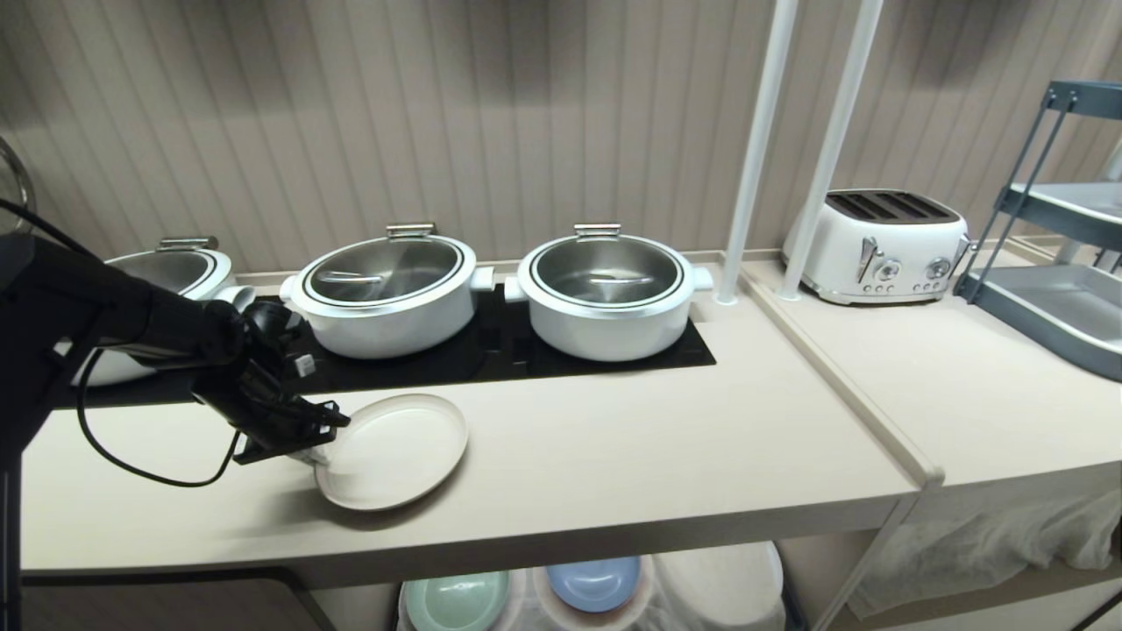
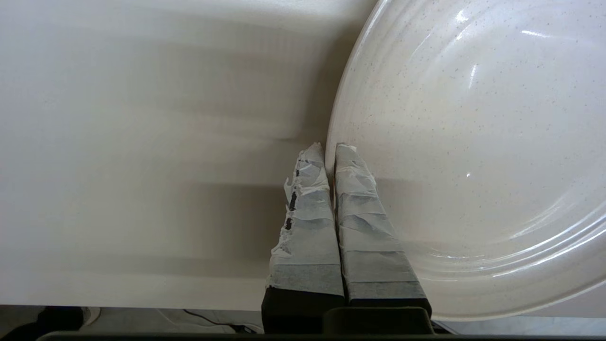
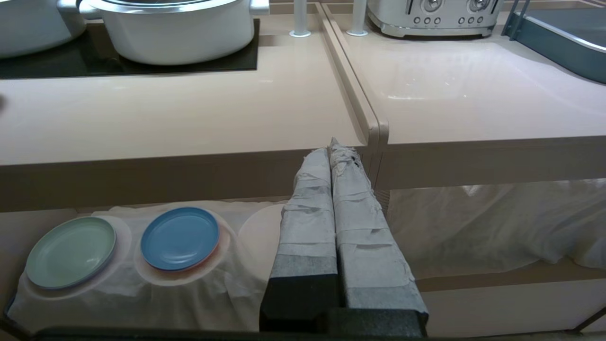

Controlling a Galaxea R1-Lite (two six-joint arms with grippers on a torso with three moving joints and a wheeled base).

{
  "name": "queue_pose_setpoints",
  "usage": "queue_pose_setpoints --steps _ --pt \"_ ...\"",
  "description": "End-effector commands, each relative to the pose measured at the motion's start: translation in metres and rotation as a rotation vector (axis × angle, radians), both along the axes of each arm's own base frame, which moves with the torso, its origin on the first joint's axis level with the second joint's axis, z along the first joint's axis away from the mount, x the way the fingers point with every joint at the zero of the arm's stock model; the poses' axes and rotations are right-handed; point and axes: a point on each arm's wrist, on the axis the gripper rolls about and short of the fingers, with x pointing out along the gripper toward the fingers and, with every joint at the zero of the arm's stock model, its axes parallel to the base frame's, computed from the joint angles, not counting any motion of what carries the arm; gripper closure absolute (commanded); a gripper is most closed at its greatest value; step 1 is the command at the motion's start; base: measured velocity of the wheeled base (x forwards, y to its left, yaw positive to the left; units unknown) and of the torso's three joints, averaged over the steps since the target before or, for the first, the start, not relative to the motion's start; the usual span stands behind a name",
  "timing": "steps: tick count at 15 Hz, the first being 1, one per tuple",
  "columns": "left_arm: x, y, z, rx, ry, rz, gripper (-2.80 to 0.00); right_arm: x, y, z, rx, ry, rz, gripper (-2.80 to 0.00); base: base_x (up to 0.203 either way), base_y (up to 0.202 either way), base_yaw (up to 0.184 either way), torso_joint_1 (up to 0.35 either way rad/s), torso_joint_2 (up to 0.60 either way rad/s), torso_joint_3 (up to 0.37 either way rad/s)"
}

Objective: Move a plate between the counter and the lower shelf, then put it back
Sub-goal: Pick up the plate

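Left gripper (image 2: 330, 148) pinched on plate (image 2: 473, 156) rim.

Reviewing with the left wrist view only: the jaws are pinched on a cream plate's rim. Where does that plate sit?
Observer: The head view shows the plate on the counter, just in front of the black glass panel. The left gripper grips its left edge.
Operator: What is the other arm doing?
Observer: The right gripper, jaws shut and empty, hangs in front of the counter's front edge.
Operator: Anything stored under the counter?
Observer: A mint-green plate and a blue plate lie there on white cloth.
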Motion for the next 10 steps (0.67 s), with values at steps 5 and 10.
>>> queue_pose_setpoints --steps 5,10 --pt "-0.008 0.003 0.012 -0.003 -0.014 0.02 0.0 0.0 0.0 0.0 0.001 0.001 0.0 0.0 0.0 0.0 0.0 0.0 0.0 0.0" --pt "-0.035 0.002 0.018 -0.024 0.02 0.041 0.0 0.0 0.0 0.0 0.0 0.001 0.0 0.0 0.0 0.0 0.0 0.0 0.0 0.0"
